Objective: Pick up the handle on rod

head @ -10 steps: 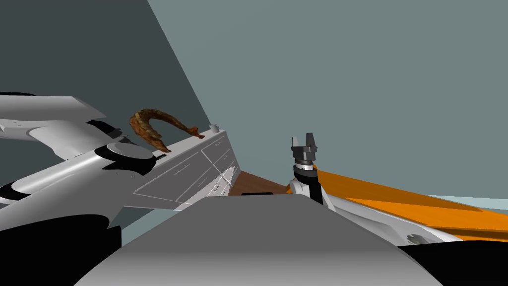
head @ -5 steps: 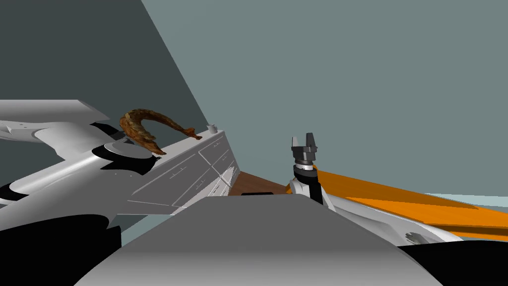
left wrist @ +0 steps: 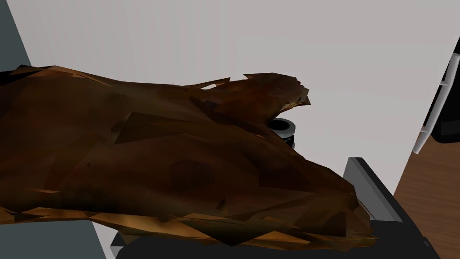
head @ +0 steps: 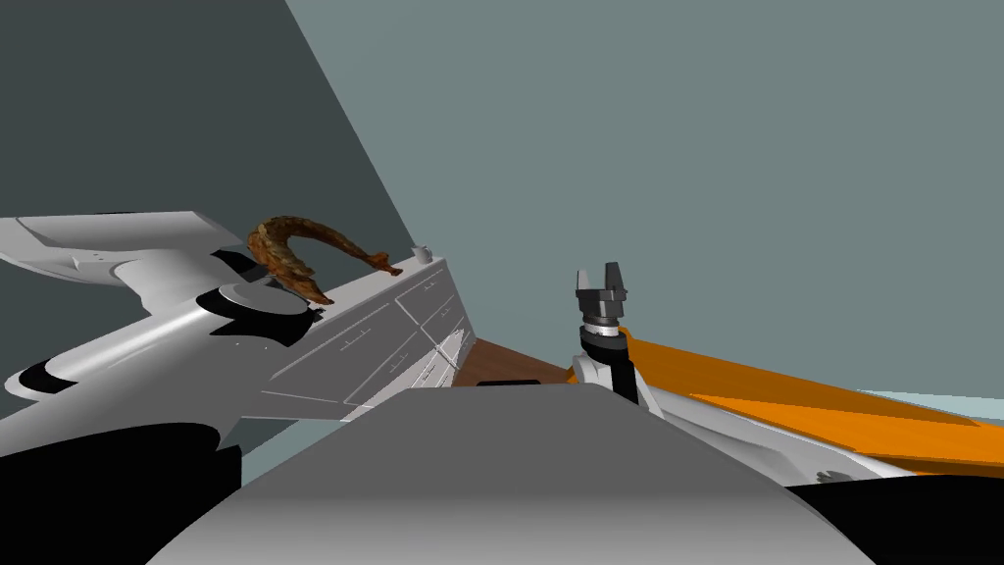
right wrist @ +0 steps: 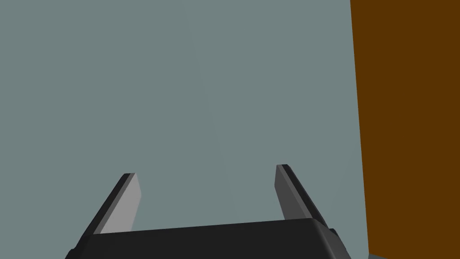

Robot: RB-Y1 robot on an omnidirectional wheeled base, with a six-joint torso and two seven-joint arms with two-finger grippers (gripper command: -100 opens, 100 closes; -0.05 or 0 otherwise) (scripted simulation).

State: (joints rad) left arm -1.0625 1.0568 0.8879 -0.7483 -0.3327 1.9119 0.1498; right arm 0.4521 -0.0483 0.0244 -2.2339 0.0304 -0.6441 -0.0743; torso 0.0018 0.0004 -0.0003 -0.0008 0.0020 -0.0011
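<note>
A brown, curved, horn-like piece (head: pixel 294 245) lies on top of a white dresser (head: pixel 392 333). My left arm reaches over that top, and the wrist sits right against the piece. In the left wrist view the brown piece (left wrist: pixel 157 171) lies close across my left gripper (left wrist: pixel 269 180). One grey finger (left wrist: pixel 366 191) shows beside it and the other is hidden behind it. The jaws stand wide, and I see no grip on the piece. My right gripper (head: pixel 606 280) is raised in front of my chest, open and holding nothing (right wrist: pixel 206 180).
A small white cup (head: pixel 423 253) stands at the dresser's far end, and a dark cylinder with a grey rim peeks out just behind the brown piece. An orange surface (head: pixel 804 402) runs off to the right. Brown floor (head: pixel 500 363) shows below the dresser, with grey walls behind.
My head view swayed slightly left and back. My left arm has shifted a little further in over the dresser top. The right arm has not moved.
</note>
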